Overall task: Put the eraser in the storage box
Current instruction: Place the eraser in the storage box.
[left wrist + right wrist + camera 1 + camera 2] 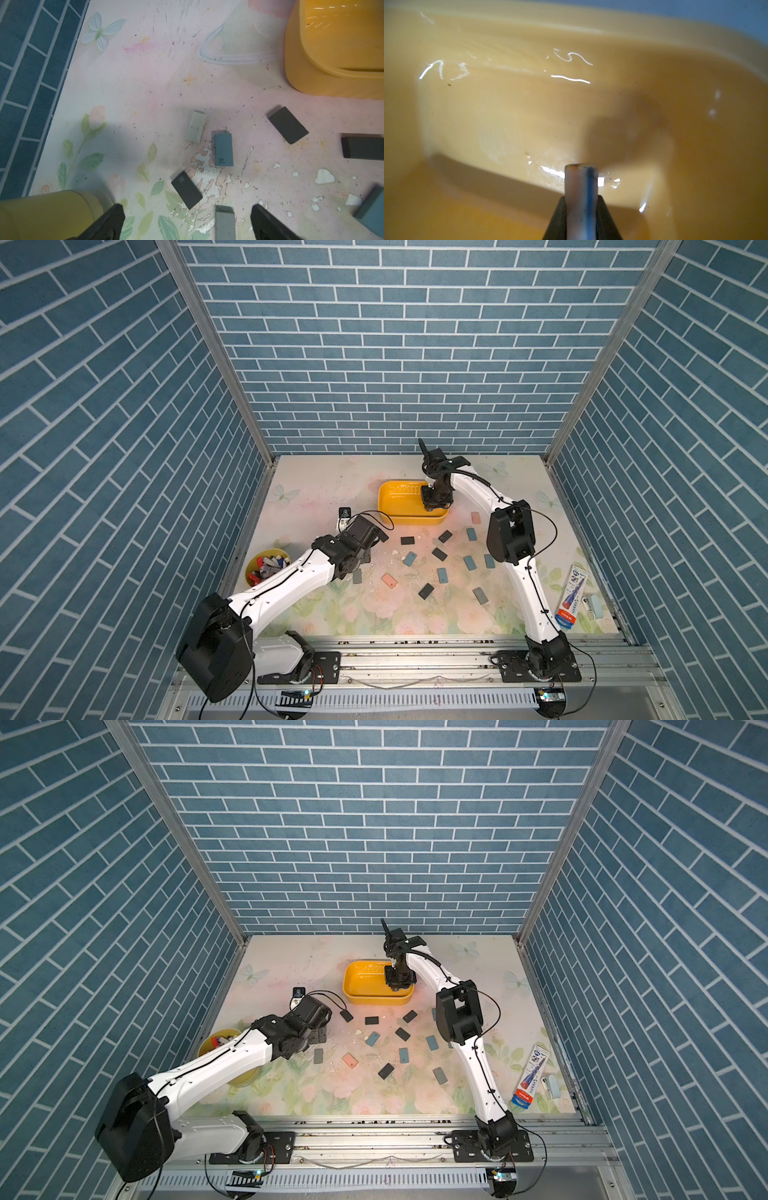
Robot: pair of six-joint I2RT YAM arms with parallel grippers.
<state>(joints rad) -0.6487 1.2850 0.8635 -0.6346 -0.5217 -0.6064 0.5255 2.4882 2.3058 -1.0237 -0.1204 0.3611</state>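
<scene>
Now my right jaws are clamped on the eraser (581,187), a pale block with a blue stripe down it. One end pokes out past the black tips. It hangs inside the storage box (508,31), over the yellow floor and near the white squiggles on the wall. Whether its end touches the floor I cannot tell. In both top views my right arm reaches down into the right end of the storage box (403,519), and my wrist hides the eraser there.

My left jaws stand wide open and hold nothing. They hover low over the table (145,83). A grey eraser (225,224) lies flat between the two tips, touching neither. Just beyond it lie a black eraser marked 4B (186,190), a blue eraser (223,149) with the same mark, and a pale green eraser (196,128). These three are near one another but not touching.

The round yellow cup of pens (52,209) stands close beside my left jaws, at the table's left edge. A corner of the storage box also shows in my left wrist view, well apart from the grey eraser.

In a top view more black and blue erasers lie scattered flat between my two arms, along with a pink eraser (389,580). The table's flowered covering is scratched and peeled in white patches. A blue and white packet (571,593) lies near the right edge, well apart from the storage box.
</scene>
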